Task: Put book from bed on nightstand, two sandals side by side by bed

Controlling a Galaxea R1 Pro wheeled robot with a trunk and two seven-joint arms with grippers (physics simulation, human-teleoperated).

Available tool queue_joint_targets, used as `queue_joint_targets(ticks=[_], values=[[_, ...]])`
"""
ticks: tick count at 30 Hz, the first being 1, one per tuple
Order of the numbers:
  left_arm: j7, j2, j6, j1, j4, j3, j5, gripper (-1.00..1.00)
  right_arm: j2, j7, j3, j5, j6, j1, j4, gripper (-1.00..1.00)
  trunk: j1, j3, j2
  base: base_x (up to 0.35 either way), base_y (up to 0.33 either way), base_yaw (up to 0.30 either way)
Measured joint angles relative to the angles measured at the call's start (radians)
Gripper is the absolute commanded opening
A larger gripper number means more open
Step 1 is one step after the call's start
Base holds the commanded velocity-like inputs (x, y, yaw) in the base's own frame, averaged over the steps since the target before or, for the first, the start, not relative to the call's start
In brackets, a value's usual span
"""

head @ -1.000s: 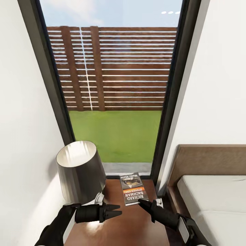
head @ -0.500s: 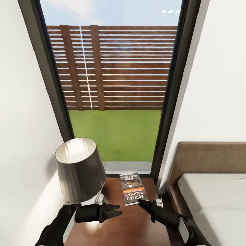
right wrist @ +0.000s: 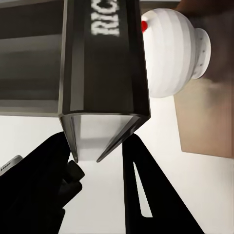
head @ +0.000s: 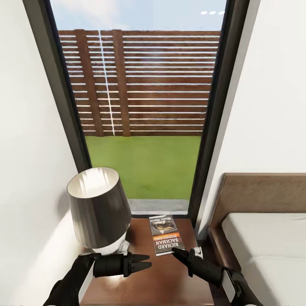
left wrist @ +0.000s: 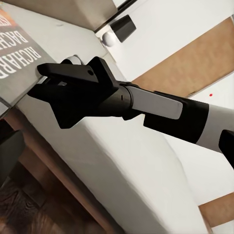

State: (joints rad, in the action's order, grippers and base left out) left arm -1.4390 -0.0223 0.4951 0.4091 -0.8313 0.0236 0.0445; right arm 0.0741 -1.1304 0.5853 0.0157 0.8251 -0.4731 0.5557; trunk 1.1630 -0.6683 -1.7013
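Book (head: 166, 235) was held above nightstand (head: 148, 280); right gripper (head: 175, 252) at its 6 o'clock edge, jaws shut on it; left gripper (head: 144, 263) open.

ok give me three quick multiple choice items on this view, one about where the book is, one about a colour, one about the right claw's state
1. Where is the book?
A. on the mattress
B. held above the nightstand top, beside the lamp
C. on the floor

2. What colour is the band across the book's cover?
A. orange
B. green
C. purple

3. How does the right claw stand?
A. shut on the book and lifting it
B. open, its tips at the book's near edge
C. shut on the lamp

Answers: 1 B, the head view shows the book held above the dark wooden top next to the lamp's shade. 2 A, an orange strip runs across the cover above the white lettering. 3 A, the right wrist view shows its two fingers shut with the book's edge between them.
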Motion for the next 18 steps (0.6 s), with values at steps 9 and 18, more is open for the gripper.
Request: queue_joint_targets(ticks=[9, 18], values=[[0.000, 0.000, 0.000, 0.000, 0.000, 0.000, 0.000, 1.00, 0.000, 0.000, 0.000, 0.000, 0.000, 0.000, 0.000, -1.00, 0.035, -0.028, -0.063, 0.000, 0.000, 0.000], [0.000, 0.000, 0.000, 0.000, 0.000, 0.000, 0.000, 1.00, 0.000, 0.001, 0.000, 0.000, 0.000, 0.000, -0.001, -1.00, 0.069, -0.056, -0.126, 0.000, 0.000, 0.000]])
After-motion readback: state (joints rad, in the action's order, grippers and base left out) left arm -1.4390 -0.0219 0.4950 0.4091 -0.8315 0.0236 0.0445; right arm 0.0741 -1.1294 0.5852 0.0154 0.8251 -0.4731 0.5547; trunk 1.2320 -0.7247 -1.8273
